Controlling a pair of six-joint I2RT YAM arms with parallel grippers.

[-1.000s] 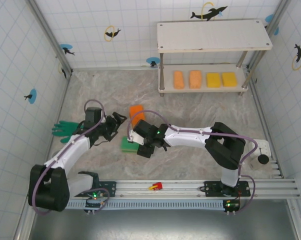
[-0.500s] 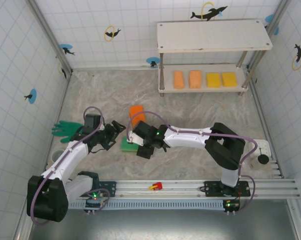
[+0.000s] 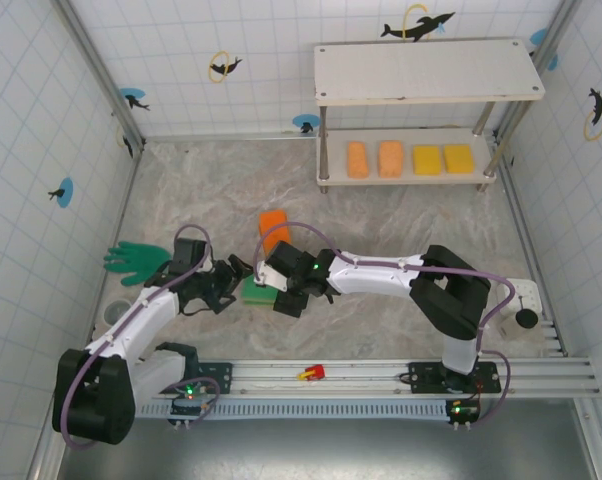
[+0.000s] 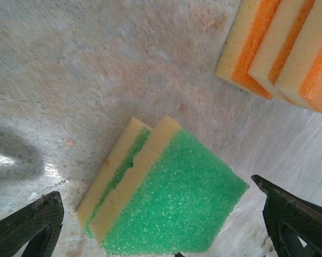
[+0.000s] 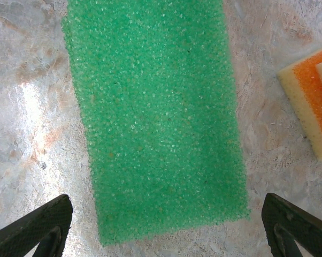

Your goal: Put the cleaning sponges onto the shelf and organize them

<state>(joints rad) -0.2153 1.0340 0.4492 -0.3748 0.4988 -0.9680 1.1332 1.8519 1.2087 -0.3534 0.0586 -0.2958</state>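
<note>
Two green-topped sponges (image 3: 252,291) lie stacked on the marbled floor; the left wrist view shows the stack (image 4: 166,198) from the side. My left gripper (image 3: 239,270) is open, its fingers (image 4: 30,225) wide apart at either side of the stack. My right gripper (image 3: 278,293) hovers open right above the green sponge (image 5: 155,118). An orange sponge stack (image 3: 274,225) lies just beyond. The shelf (image 3: 426,70) stands at the far right, with two orange sponges (image 3: 373,159) and two yellow sponges (image 3: 443,159) on its lower board.
A green rubber glove (image 3: 131,258) lies left of my left arm. A tiny red object (image 3: 312,373) sits on the rail at the near edge. Tiled walls close in the floor on three sides.
My left arm has swung nearer, bringing its gripper down beside the green sponges. The right arm has stayed put over them.
</note>
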